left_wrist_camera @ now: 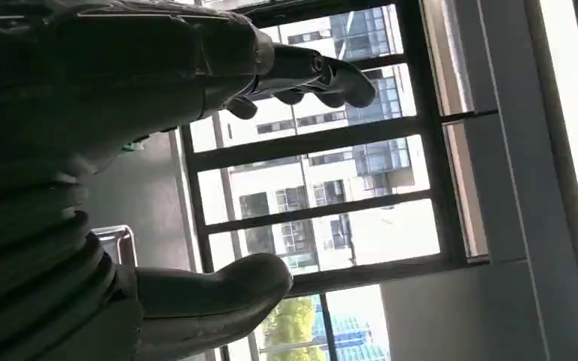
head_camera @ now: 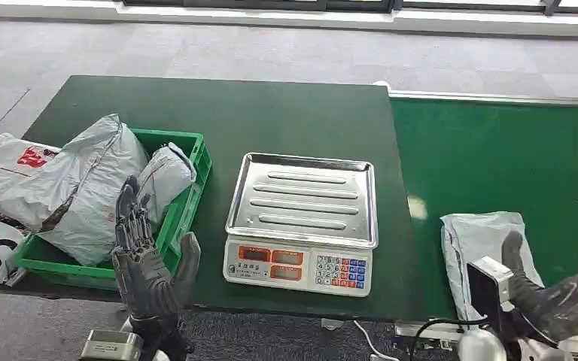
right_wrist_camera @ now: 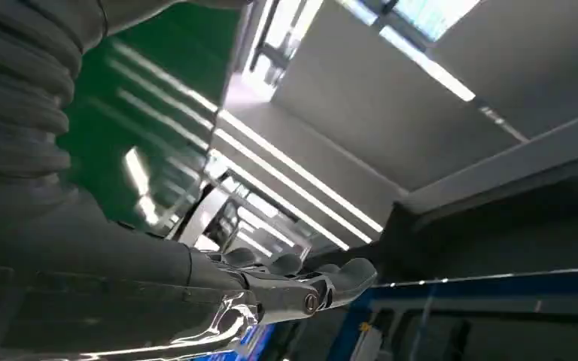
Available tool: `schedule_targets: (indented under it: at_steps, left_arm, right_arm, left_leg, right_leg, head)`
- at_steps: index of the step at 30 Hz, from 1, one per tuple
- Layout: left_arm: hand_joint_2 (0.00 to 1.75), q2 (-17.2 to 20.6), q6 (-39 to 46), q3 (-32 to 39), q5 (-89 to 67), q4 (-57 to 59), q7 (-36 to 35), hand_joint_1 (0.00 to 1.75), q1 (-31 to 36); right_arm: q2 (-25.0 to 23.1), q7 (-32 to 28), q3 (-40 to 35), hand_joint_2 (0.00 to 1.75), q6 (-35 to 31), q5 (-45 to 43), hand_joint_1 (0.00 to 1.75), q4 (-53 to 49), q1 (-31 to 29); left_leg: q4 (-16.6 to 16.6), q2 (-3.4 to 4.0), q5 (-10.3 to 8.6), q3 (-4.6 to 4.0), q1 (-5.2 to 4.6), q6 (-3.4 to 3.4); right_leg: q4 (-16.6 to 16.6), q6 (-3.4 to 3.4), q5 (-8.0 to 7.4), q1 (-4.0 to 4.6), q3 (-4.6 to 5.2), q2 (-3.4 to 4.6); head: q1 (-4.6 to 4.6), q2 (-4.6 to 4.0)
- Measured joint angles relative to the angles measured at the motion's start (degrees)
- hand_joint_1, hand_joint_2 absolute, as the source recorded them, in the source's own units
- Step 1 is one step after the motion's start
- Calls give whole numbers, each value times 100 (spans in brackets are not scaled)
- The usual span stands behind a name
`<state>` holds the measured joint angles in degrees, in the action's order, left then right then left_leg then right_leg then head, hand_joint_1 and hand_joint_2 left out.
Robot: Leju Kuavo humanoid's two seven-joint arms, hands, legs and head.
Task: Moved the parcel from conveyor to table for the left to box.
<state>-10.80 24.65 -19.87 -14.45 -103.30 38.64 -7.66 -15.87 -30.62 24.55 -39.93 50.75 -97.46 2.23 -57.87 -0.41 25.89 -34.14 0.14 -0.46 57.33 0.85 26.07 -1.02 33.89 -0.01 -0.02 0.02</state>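
A grey plastic parcel [head_camera: 479,244] lies flat on the green conveyor [head_camera: 512,158], near its front edge. My right hand [head_camera: 553,301] is low at the parcel's near right corner. Its thumb [head_camera: 513,252] stands up against the parcel's right edge, and its fingers [right_wrist_camera: 301,282] stretch out straight with nothing in them. My left hand [head_camera: 149,259] is raised in front of the green crate [head_camera: 188,199], palm upright, fingers [left_wrist_camera: 308,75] and thumb [left_wrist_camera: 218,289] apart, holding nothing. The crate holds a large grey parcel [head_camera: 83,188] and a smaller one [head_camera: 164,177].
A weighing scale with a steel tray [head_camera: 302,197] stands mid-table between crate and conveyor. White printed bags [head_camera: 0,173] lie left of the crate. The dark green table [head_camera: 271,113] is bare behind the scale.
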Motion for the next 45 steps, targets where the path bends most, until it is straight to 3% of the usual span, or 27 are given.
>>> schedule_targets:
  at_steps: [5,11,18,20,24,28,39,45]
  left_arm:
    - [175,-2,-41,4,0,-44,-13,0,-28]
    - [175,-4,4,55,-120,-68,-20,0,-29]
    - [175,-4,4,125,-140,-135,-24,0,-36]
    - [175,-4,4,142,-181,-146,-44,0,-36]
    - [175,-9,4,155,-306,-144,-74,0,-25]
    - [175,-37,-2,186,-328,-144,-74,0,-9]
    - [175,-4,20,214,-124,238,114,0,330]
    - [175,26,72,216,-63,442,116,0,561]
  right_arm:
    - [-20,41,702,175,0,63,0,89,-17]
    - [-33,166,987,175,2,177,0,470,-162]
    - [-61,127,1280,175,2,-90,0,1169,-406]
    - [-59,170,1289,175,54,-506,0,1385,-499]
    - [-9,131,1262,175,586,-2196,0,1860,-569]
    - [96,17,1147,175,1463,-3027,0,2165,-605]
    - [453,-50,891,175,2592,-3517,0,2909,-623]
    - [581,-81,766,175,2787,-3434,0,3267,-629]
  left_leg:
    - [0,1,1,1,0,0]
    - [1,3,1,4,1,0]
    - [0,1,0,7,0,1]
    - [0,4,0,11,0,1]
    - [0,2,0,10,0,1]
    - [0,5,1,12,0,0]
    - [0,2,1,11,0,0]
    - [0,2,1,11,0,0]
  right_leg:
    - [0,0,1,0,0,0]
    - [1,0,1,2,-1,3]
    - [1,1,1,0,-7,0]
    - [0,1,1,1,-7,3]
    - [0,1,2,0,-6,1]
    - [0,1,2,0,-5,7]
    - [0,2,2,0,-7,1]
    - [0,2,2,0,-6,2]
  head:
    - [0,0]
    - [-2,0]
    - [0,0]
    - [0,-2]
    - [0,0]
    - [0,0]
    - [0,0]
    - [0,0]
